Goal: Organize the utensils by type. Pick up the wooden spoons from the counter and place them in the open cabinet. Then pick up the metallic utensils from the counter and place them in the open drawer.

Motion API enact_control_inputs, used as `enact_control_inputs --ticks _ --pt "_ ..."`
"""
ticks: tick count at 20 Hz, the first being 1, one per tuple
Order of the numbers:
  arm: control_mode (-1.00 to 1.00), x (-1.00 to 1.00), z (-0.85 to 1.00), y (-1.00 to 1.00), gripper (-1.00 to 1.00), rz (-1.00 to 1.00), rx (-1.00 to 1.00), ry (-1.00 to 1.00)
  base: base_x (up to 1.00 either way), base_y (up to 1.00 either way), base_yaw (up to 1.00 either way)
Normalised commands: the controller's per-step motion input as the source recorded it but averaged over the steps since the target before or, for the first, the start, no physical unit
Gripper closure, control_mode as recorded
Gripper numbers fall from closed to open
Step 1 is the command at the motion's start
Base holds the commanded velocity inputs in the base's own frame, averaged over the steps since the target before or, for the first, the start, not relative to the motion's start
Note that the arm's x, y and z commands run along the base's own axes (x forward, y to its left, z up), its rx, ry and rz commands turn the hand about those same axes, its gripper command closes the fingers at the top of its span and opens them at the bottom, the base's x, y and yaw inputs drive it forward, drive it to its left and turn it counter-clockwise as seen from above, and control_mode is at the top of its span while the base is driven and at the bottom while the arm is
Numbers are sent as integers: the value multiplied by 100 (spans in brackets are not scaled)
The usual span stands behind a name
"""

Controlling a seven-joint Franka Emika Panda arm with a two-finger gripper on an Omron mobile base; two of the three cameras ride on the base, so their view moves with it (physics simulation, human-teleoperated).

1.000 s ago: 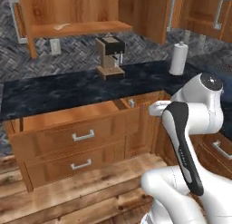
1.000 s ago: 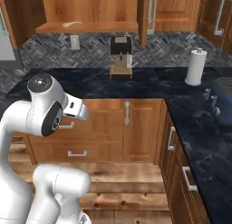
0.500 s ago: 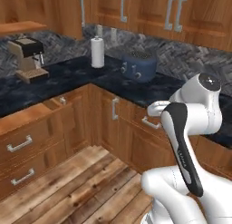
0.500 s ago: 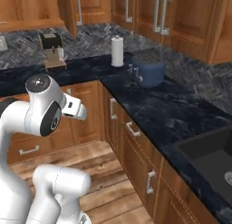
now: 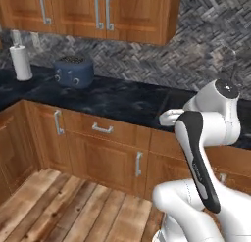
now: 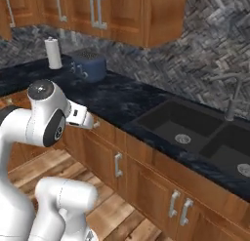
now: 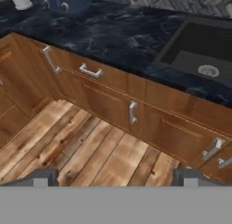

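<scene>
Black marble counter (image 7: 113,35) spans frame top; no spoons or cutlery on it here. My gripper (image 7: 115,177) spread wide, empty. Expect light, thin, slippery utensils: pinch mid-handle.

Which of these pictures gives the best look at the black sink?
The right base view: the sink shows both basins, each with its drain, and the faucet behind. The hand view catches one basin with its drain at the upper right corner. In the left base view the arm stands before that stretch of counter.
</scene>
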Motion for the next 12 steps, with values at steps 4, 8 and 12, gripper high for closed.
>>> enact_control_inputs --ticks 4,8,12 --pt "100 0 0 0 -100 0 0 0 -27 -25 -72" --pt "100 0 0 0 -100 0 0 0 -6 -48 -68" --pt "100 0 0 0 -100 0 0 0 0 -53 -77"
